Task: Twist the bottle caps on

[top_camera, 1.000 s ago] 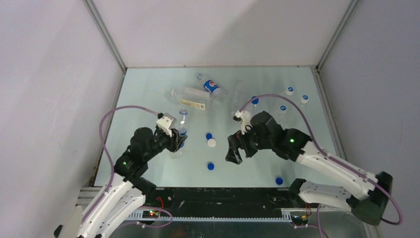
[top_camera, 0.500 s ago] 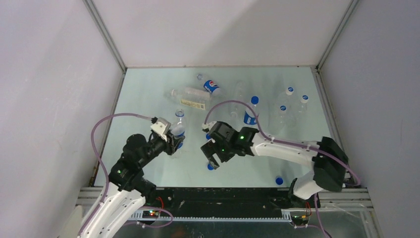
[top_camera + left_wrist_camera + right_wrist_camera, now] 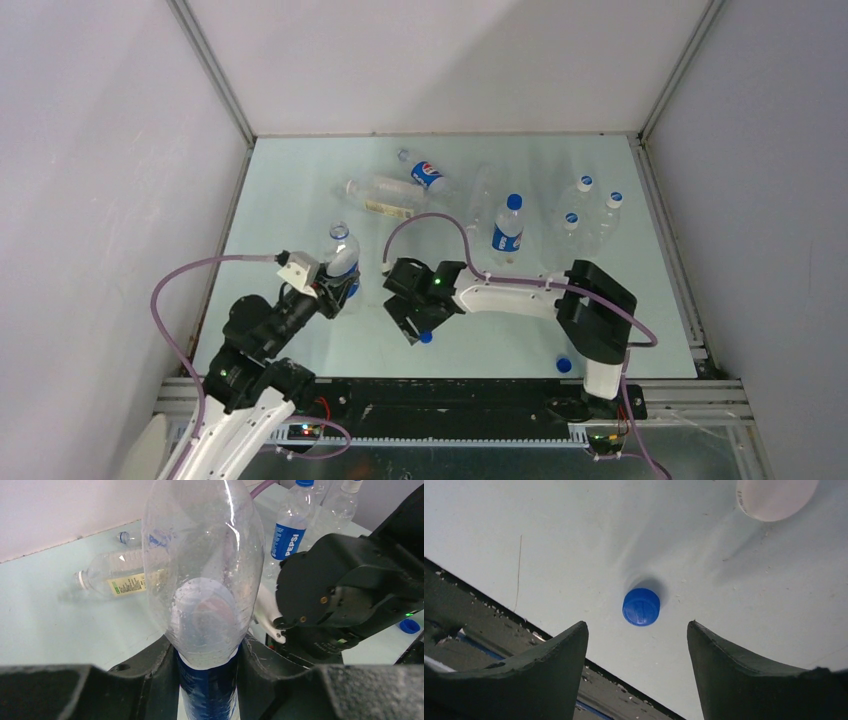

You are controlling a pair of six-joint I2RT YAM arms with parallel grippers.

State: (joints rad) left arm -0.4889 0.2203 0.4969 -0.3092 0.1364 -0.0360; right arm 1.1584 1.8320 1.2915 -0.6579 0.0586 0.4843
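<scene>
On your left, the left end effector (image 3: 343, 289) (image 3: 207, 681) was pinching a clear plastic bottle with a blue wrap label (image 3: 342, 256) (image 3: 202, 555). One finger pressed on each side of the label, low on the body. That bottle stood roughly upright near the left side of the pale green tabletop (image 3: 290, 190), and in the overhead view its neck was uncapped.

Just to its right, the right end effector (image 3: 412, 324) (image 3: 639, 652) pointed down at the tabletop with its fingers spread. A small round blue plastic cap (image 3: 426, 337) (image 3: 641, 607) lay flat on the surface beyond the fingertips. In the wrist view it sat in line with the gap, and neither finger touched it. A pale round object (image 3: 774, 497) was cut off by the top edge of that view; you could not tell what it was.

Farther back, a clear bottle with a pale yellow label (image 3: 378, 198) (image 3: 117, 575) lay on its side. Beside it lay a second bottle with a red-white-blue logo (image 3: 426, 175).

Right of centre, a blue-labelled bottle with a blue cap screwed on (image 3: 508, 228) (image 3: 287, 530) stood upright. Beyond it, three clear capped bottles (image 3: 585, 212) stood grouped near the right edge.

At the near right, a second loose blue cap (image 3: 563, 365) lay by the tabletop's front edge.
</scene>
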